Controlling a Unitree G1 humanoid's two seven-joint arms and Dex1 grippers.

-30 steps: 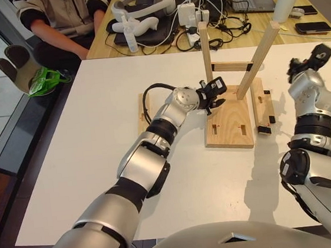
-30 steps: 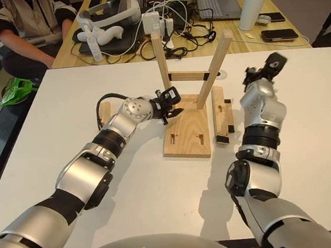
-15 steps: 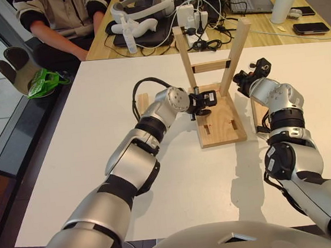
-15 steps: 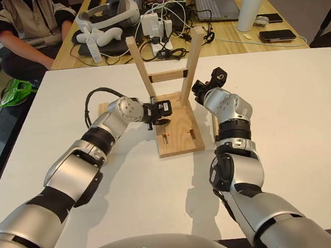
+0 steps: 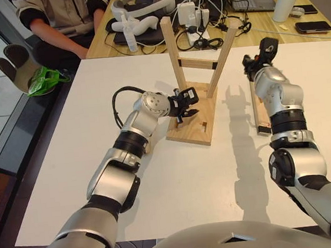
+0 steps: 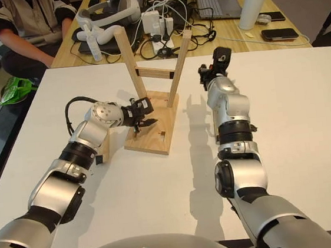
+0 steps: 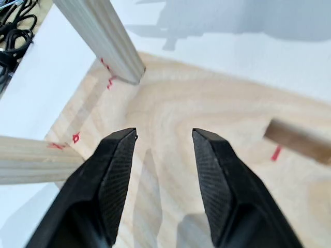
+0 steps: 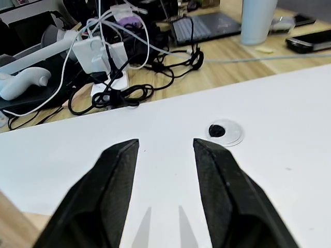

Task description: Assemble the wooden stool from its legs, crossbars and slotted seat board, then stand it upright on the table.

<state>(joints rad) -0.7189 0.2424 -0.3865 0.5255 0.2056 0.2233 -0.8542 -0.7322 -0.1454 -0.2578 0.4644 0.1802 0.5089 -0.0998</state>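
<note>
Two legs, joined by a crossbar, stand in the seat board on the worktop. We see our left jaws spread just above the board, beside the left leg's foot; our right jaws, also spread, hang well apart, far right.

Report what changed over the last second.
The slotted wooden seat board with two fitted legs slid toward the robot's left, the open left gripper moving along. The right gripper swung in, empty. The flat wooden piece at right stayed.
</note>
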